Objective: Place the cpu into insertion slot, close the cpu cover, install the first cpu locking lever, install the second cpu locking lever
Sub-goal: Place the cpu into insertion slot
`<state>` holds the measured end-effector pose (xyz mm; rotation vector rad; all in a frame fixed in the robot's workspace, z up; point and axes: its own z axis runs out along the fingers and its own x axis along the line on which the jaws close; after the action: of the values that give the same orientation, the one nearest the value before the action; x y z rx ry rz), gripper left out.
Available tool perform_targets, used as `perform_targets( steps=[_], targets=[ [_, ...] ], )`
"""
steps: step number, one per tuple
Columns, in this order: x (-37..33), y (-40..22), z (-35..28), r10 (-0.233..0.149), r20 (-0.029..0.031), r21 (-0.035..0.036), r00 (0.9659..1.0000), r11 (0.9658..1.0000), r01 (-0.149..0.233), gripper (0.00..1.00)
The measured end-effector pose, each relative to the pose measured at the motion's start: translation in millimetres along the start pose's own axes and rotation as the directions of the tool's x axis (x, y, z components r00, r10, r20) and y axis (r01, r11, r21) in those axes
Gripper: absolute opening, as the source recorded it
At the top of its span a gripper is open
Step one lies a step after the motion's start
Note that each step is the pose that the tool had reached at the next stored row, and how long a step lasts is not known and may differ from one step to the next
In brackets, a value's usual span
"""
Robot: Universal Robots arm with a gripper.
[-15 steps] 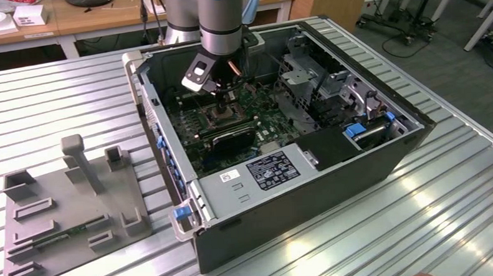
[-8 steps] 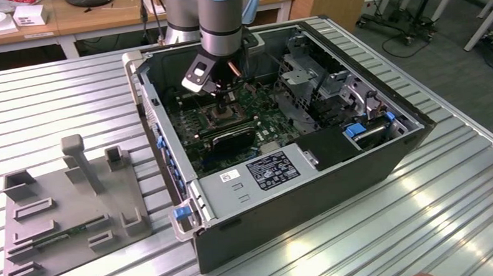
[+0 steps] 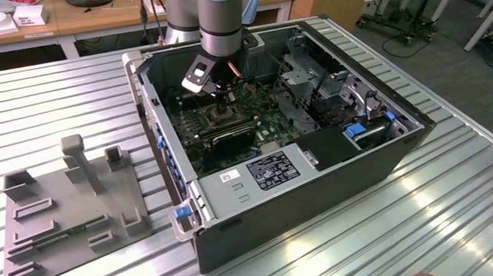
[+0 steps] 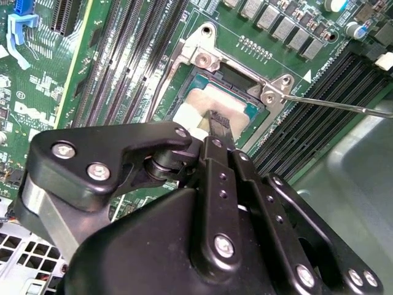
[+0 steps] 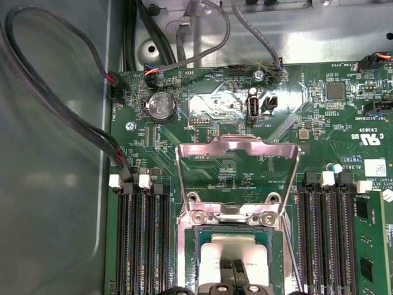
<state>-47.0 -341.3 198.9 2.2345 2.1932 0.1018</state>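
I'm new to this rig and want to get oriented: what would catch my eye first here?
The open computer case on the slatted metal table, with the arm reaching down into it. In the first wrist view the gripper, fingers together, sits on the silvery cpu lying in the insertion slot, while the cpu cover is swung open over the green motherboard.

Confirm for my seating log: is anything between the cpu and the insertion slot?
Nothing visible: the cpu lies in the insertion slot under the gripper, and the cpu cover is swung open, off the slot.
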Motion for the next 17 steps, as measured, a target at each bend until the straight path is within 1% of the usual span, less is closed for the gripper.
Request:
perform_targets(
  steps=[17],
  targets=[
    [-0.1,0.0,0.5,0.000,0.0003,0.0002,1.0000,1.0000,0.000,0.11]
  ],
)
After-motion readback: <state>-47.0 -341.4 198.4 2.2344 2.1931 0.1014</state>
